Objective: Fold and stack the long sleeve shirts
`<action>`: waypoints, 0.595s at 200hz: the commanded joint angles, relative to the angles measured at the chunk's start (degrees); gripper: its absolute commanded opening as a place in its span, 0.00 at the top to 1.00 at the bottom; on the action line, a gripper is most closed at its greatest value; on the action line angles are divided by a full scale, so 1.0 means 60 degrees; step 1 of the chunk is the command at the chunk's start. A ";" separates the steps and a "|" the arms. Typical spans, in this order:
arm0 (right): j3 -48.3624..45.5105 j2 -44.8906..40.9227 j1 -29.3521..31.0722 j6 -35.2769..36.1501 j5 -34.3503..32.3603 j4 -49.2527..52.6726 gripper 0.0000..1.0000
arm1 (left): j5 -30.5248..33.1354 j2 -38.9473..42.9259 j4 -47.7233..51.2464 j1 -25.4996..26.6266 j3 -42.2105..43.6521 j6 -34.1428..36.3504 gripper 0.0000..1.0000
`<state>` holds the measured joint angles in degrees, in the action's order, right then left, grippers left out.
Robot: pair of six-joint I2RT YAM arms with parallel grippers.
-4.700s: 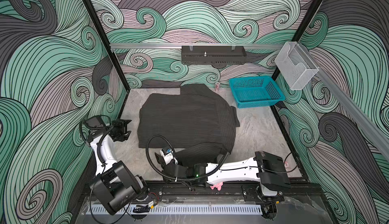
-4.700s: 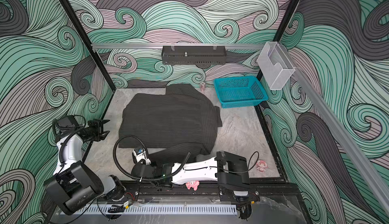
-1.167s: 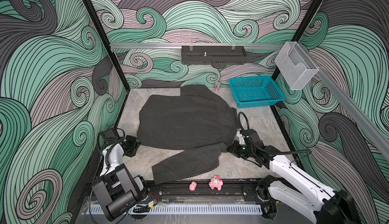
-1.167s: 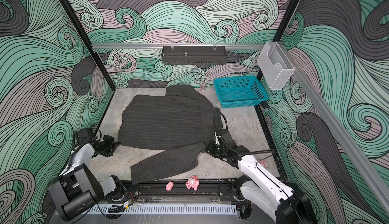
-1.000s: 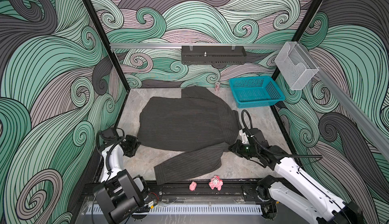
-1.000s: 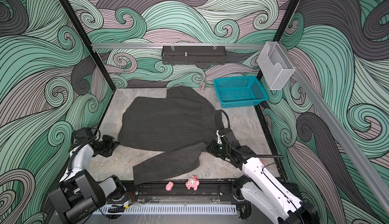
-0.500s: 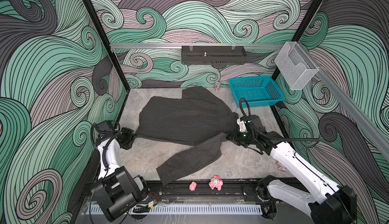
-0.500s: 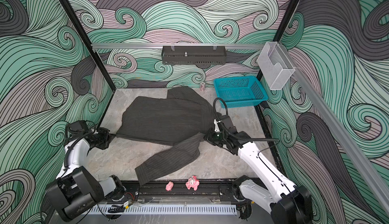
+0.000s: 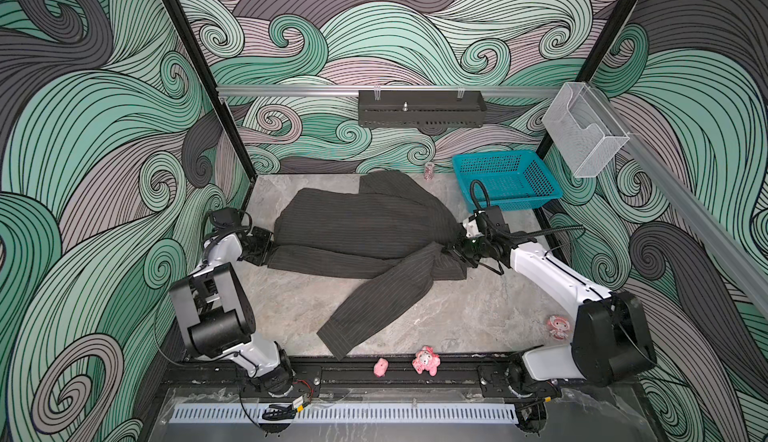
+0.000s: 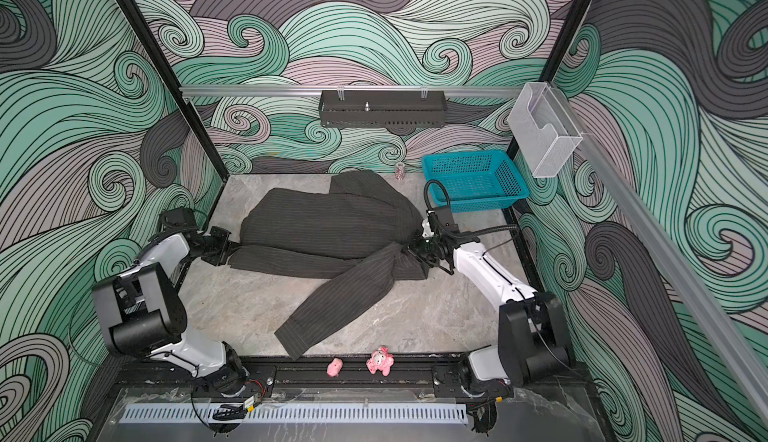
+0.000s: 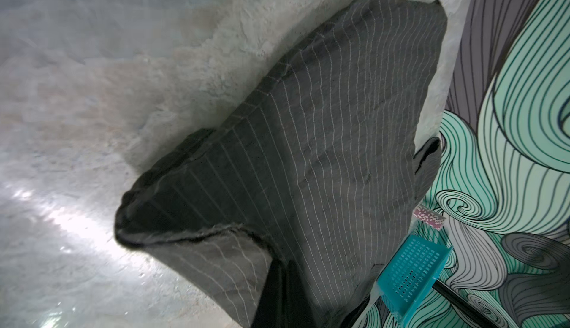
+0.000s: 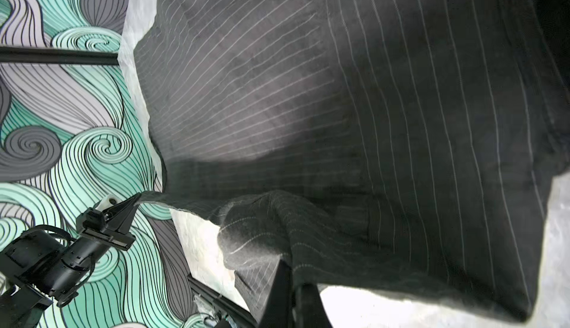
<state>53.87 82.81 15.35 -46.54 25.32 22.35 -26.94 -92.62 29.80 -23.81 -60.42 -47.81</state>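
Front side edge of dark charcoal pinstriped long sleeve shirt (image 9: 365,228) now lifted, carried rearward since a second ago, stretched between left gripper (image 9: 266,248) and right gripper (image 9: 455,248), both jaws clamped shut on it. Shirt mid grey marble surface (image 9: 291,307), one sleeve (image 9: 374,307) trailing forward; fold underway

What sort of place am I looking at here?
Probably a robot test cell, not a home: a left arm and right arm mounted on a front rail, swirl-printed walls enclosing a marble-look table, and staged props: a pinstriped shirt, teal basket, pink toy.
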 commanded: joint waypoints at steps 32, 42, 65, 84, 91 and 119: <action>0.0169 0.1258 -0.0616 -0.0079 0.0143 -0.1158 1.00 | 0.1247 -0.0853 0.0101 0.0289 -0.0690 -0.0209 1.00; 0.0189 0.1509 -0.0640 -0.0094 0.0114 -0.1296 1.00 | 0.1361 -0.1067 0.0180 0.0362 -0.0793 -0.0162 1.00; 0.0290 0.2069 -0.0704 -0.0124 0.0090 -0.1588 1.00 | 0.1612 -0.1411 0.0211 0.0470 -0.0878 -0.0184 1.00; 0.0369 0.2440 -0.0761 -0.0109 0.0079 -0.1750 1.00 | 0.1786 -0.1559 0.0197 0.0517 -0.0908 -0.0207 1.00; 0.0404 0.2540 -0.0772 -0.0070 0.0048 -0.1776 1.00 | 0.1858 -0.1597 0.0232 0.0539 -0.0942 -0.0198 1.00; 0.0451 0.2721 -0.0779 0.0047 -0.0071 -0.1714 1.00 | 0.1897 -0.1771 0.0314 0.0556 -0.1117 -0.0191 0.83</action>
<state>55.27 98.67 11.18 -46.94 25.93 12.99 -18.20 -102.13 30.30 -20.73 -64.31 -48.60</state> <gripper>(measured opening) 0.055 0.083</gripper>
